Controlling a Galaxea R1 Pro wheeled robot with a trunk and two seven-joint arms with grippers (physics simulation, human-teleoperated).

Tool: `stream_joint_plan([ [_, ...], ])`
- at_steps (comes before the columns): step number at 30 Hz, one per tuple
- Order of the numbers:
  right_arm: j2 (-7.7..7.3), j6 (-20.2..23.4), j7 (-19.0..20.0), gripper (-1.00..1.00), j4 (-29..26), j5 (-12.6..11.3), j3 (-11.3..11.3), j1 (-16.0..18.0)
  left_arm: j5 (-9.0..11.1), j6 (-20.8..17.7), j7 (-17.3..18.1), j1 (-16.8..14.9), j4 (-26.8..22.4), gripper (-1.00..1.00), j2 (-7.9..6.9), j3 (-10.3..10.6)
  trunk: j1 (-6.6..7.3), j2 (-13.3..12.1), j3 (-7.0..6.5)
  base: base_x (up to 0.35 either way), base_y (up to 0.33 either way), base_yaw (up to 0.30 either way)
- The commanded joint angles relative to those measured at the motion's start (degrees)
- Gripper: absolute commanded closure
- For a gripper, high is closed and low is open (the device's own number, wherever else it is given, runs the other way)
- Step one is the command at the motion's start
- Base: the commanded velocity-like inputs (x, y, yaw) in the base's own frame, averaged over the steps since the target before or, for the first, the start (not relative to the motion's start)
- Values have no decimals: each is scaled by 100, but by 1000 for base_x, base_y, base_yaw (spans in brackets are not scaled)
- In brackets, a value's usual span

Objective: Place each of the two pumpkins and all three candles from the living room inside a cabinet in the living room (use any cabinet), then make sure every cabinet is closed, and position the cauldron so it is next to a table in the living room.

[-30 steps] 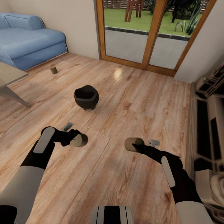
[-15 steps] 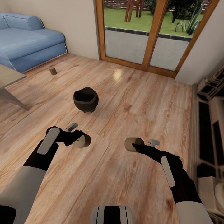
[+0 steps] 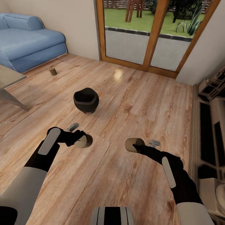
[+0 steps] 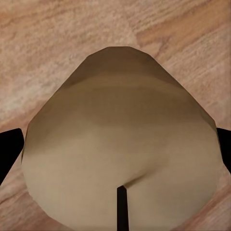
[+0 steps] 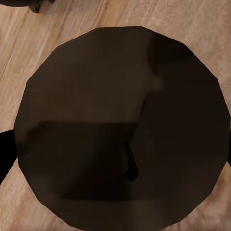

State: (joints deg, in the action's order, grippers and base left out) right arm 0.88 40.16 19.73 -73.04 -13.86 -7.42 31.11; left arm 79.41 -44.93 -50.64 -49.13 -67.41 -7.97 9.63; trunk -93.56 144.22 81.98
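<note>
both arms are seen reaching forward and down over the pale wooden plank floor [image 3: 125, 103] in the head view, white forearms ending in black wrists. the left arm is bent inward at the wrist, and the left claw [image 3: 78, 139] is closed around a short tan cylindrical candle [image 3: 83, 141] held just above the floor; in the left wrist view the same candle [image 4: 120, 154] is seen between the two black fingers [image 4: 9, 151] at either edge. the right arm is stretched straighter, angled toward the middle, and the right claw [image 3: 137, 146] is clamped on a second tan cylindrical candle [image 3: 133, 144], whose dark round end [image 5: 122, 127] is shown in the right wrist view. a black round-bellied cauldron [image 3: 86, 100] is stood on the floor beyond the left claw, well apart from both. a third small candle [image 3: 52, 71] is set on the floor near the blue upholstered sofa [image 3: 29, 40]. the corner of a pale worktop [image 3: 9, 79] is seen at the left edge. a wood-framed glass door [image 3: 150, 34] is placed at the far wall, and part of the long pale cream cabinet [image 3: 207, 125] is seen along the right edge
</note>
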Motion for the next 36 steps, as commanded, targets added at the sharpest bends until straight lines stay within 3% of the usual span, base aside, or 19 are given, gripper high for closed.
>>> stream_joint_plan([
  [1,0,0,-4,100,0,-6,-1,0,-4,-1,3,0,0,100,4,1,0,0,0,0,0,0],
  [8,0,0,-4,100,0,-11,-5,0,-4,2,10,4,8,100,13,7,0,0,0,0,0,0],
  [36,18,-8,-4,100,15,-11,3,0,-13,-16,19,9,61,100,60,21,72,-37,-620,0,0,0],
])
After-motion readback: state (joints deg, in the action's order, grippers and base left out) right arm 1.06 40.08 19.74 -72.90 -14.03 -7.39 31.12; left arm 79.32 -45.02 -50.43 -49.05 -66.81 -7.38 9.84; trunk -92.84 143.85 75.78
